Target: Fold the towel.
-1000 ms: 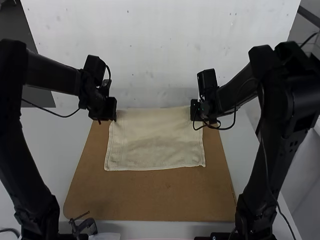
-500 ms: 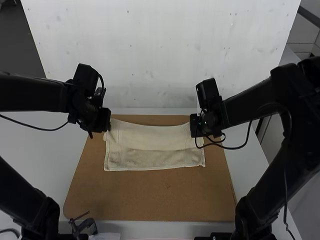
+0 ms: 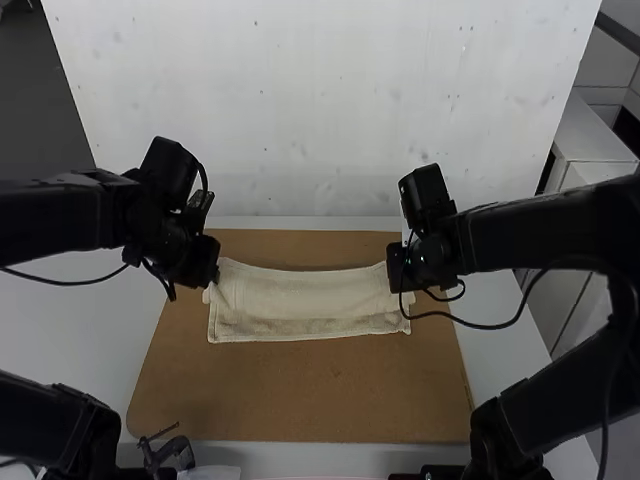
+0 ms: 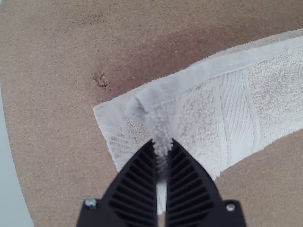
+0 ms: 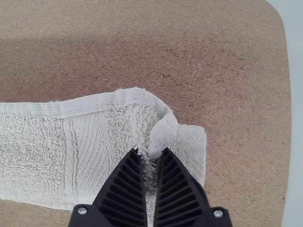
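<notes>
The cream towel (image 3: pixel 305 297) lies across the board, its far part folded over toward the arms' bases, leaving a strip of the lower layer along the near edge. At its left end is my left gripper (image 3: pixel 212 283); my right gripper (image 3: pixel 397 287) is at its right end. In the left wrist view the black fingers of my left gripper (image 4: pixel 162 158) are shut on a pinched corner of the towel (image 4: pixel 194 104). My right gripper (image 5: pixel 150 163) is likewise shut on the other corner of the towel's upper layer (image 5: pixel 90 137) in the right wrist view.
A brown board (image 3: pixel 300 390) lies under the towel on the white table (image 3: pixel 90 310). A small dark clamp-like object (image 3: pixel 168 452) stands at the board's near left edge. Behind the board rises a pale panel (image 3: pixel 310 110).
Both grippers have moved toward the arms' bases with the towel's far edge, bringing it over the near part. The towel's visible outline has become narrower, and brown board shows behind it.
</notes>
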